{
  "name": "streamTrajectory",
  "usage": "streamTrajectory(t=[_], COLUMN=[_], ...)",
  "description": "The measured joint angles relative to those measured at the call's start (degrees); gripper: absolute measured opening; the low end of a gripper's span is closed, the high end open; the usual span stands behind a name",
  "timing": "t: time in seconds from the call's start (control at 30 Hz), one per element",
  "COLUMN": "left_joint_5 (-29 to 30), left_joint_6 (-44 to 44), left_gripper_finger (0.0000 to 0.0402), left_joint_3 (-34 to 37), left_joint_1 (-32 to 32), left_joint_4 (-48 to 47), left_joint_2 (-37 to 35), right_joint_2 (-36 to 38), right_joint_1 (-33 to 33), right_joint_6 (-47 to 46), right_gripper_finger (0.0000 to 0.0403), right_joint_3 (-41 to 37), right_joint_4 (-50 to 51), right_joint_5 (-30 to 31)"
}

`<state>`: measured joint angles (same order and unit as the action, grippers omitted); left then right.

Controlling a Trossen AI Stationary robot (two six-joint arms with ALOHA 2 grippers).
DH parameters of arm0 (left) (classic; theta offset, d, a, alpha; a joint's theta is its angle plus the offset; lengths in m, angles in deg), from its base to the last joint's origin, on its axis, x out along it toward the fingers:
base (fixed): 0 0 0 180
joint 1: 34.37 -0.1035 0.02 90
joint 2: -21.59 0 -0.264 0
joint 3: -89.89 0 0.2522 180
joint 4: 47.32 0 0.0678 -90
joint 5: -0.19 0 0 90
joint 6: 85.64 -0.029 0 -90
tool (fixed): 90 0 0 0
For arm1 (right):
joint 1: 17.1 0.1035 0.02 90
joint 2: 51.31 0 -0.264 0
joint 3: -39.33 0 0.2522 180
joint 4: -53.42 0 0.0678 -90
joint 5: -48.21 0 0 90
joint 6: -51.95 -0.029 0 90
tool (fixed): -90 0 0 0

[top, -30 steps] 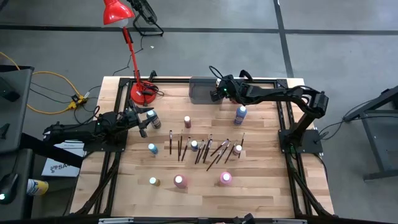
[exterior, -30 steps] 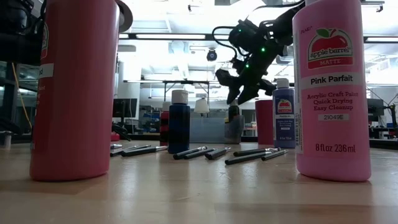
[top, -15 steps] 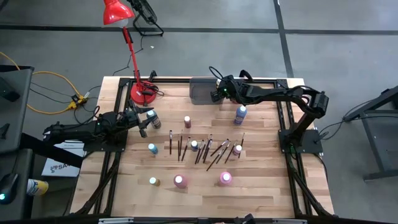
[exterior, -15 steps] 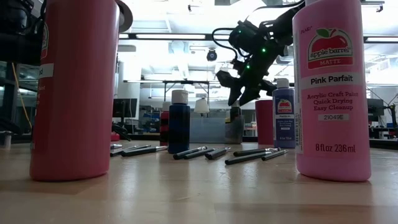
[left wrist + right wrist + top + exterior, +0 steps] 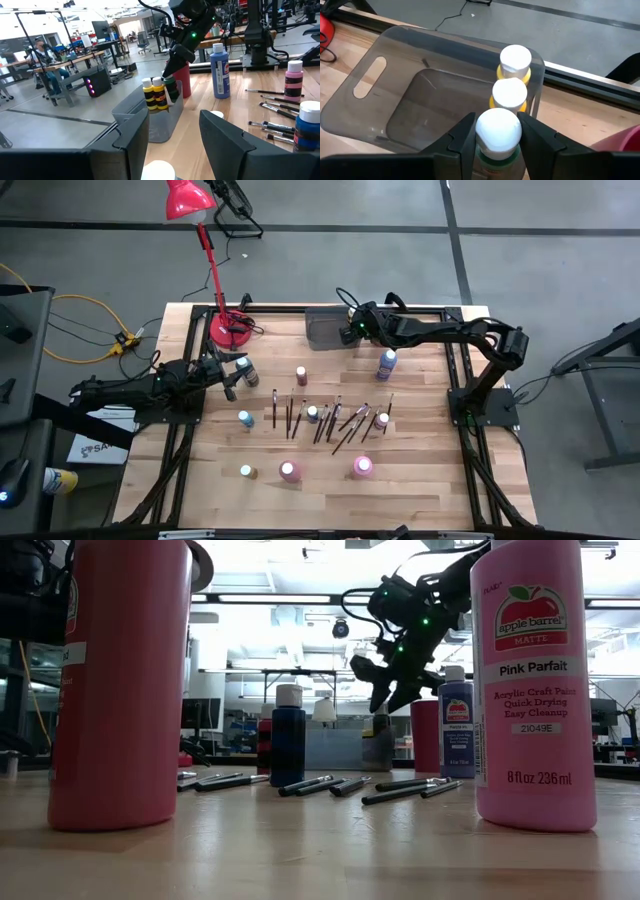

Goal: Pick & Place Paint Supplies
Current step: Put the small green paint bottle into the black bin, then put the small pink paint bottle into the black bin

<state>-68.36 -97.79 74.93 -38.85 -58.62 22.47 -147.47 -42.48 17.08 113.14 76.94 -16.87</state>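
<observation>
My right gripper (image 5: 498, 134) hangs over the right end of the grey bin (image 5: 410, 100), shut on a white-capped dark green bottle (image 5: 172, 89). Two yellow bottles (image 5: 512, 85) stand upright in the bin just beyond it. On the table stand more paint bottles, among them a blue one (image 5: 386, 363) and two pink ones (image 5: 290, 471). A row of paintbrushes (image 5: 330, 418) lies flat at mid-table. My left gripper (image 5: 172, 145) waits open at the table's left edge. A white bottle cap (image 5: 160, 172) shows low between its fingers, and I see no touch. My right gripper has the green bottle pinched between its two fingers, just under the white cap (image 5: 497, 131). The fingers slant down at it from above and from the table's right. The bottle stands upright inside the bin; whether its base rests on the bin's floor, I cannot tell.
A red cup (image 5: 185, 80) stands just right of the bin. A red desk lamp's base (image 5: 228, 330) sits at the far left. In the low view, two big pink bottles (image 5: 535, 690) stand close to the camera. Bare wood lies along the near edge.
</observation>
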Motion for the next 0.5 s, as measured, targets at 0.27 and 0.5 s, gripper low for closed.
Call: streamTrajectory(t=[0.27,0.5], left_joint_5=[-0.01,0.00], left_joint_6=[-0.01,-0.02], left_gripper_finger=[0.0171,0.0171], left_joint_3=[0.01,0.02], left_joint_1=[0.00,0.00], left_joint_4=[0.00,0.00], left_joint_2=[-0.01,-0.02], right_joint_2=[0.03,0.04], right_joint_1=[-0.02,0.00], right_joint_6=[-0.05,-0.06], right_gripper_finger=[0.0152,0.0155], right_joint_3=[0.01,0.02], right_joint_4=[-0.09,-0.07], right_joint_5=[0.03,0.04])
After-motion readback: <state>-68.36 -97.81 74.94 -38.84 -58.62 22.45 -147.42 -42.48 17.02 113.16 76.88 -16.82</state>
